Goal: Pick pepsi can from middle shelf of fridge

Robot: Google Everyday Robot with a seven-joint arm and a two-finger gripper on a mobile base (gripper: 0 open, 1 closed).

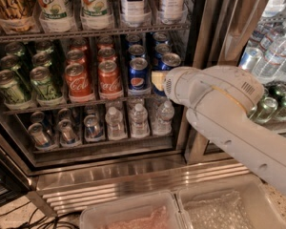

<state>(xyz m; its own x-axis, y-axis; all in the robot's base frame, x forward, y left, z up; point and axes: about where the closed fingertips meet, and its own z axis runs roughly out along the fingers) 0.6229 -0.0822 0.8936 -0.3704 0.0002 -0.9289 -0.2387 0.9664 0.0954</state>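
Note:
The fridge [109,175] stands open with its wire shelves in view. The middle shelf [47,106] holds rows of green cans, red Coca-Cola cans and blue cans. A pepsi can [138,75] stands at the front of its row, logo facing me. A second pepsi can [170,61] stands in the row to its right, mostly hidden by my arm. My gripper [158,81] is at the shelf front, right against that second can, and the white wrist covers most of it.
Tall cans [133,4] fill the shelf above. Small water bottles [139,120] and cans line the shelf below. The fridge's steel post [205,27] stands behind my arm. Clear plastic bins [181,213] sit on the floor in front.

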